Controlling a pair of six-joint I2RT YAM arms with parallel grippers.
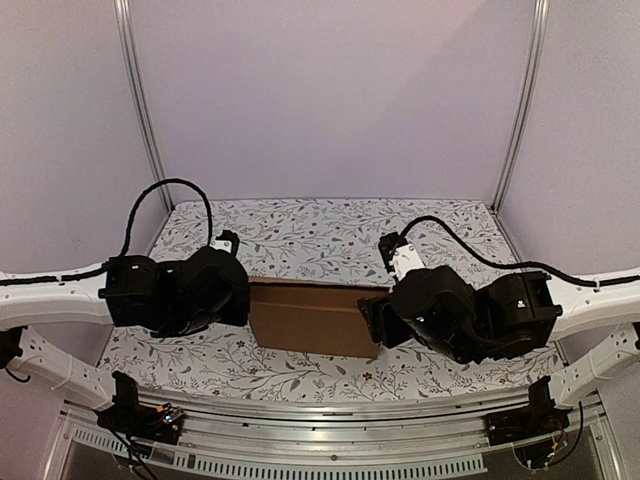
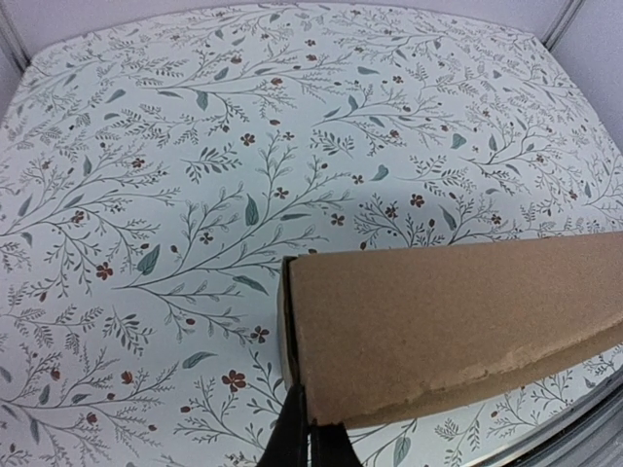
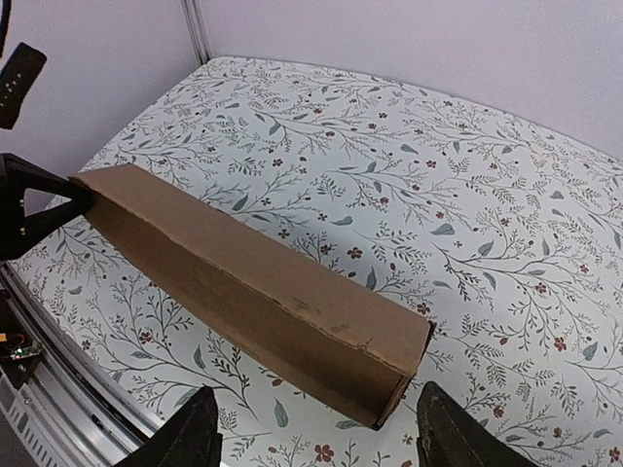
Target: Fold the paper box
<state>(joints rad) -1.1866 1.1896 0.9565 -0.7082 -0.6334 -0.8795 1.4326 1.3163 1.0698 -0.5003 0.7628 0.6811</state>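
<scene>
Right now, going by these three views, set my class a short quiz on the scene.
1. True or false: the right tool is clamped on the box.
2. Which tool pinches one end of the box? A. the left tool B. the right tool C. neither
3. Fill in: the box lies on a table with a floral cover, and the box's colour is ____.

Key
1. False: its fingers stand open, one on each side of the box's end, not touching it.
2. A
3. brown
</scene>
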